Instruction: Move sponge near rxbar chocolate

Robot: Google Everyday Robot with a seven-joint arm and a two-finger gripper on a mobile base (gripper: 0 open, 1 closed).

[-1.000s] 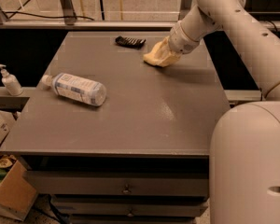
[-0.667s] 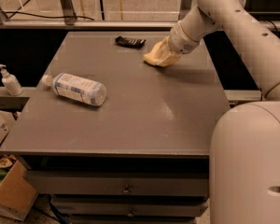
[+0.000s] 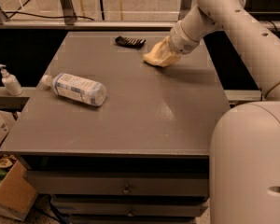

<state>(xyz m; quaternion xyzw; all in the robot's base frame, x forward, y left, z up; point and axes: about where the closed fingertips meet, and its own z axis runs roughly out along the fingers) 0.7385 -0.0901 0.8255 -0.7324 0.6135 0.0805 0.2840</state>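
Note:
The pale yellow sponge [image 3: 157, 56] is at the far right of the grey table [image 3: 144, 120], its lower edge at or just above the tabletop. My gripper [image 3: 167, 51] is opening around the sponge from the right, and the sponge hides most of the fingers. The rxbar chocolate [image 3: 129, 42], a small dark flat bar, lies on the table near the far edge. It is a short gap to the left of the sponge and does not touch it.
A clear plastic bottle with a white label [image 3: 78, 88] lies on its side at the table's left. A small pump dispenser [image 3: 10, 80] stands on a ledge left of the table. Cardboard boxes [image 3: 9, 195] sit on the floor at lower left. My white body [image 3: 252, 162] fills the lower right.

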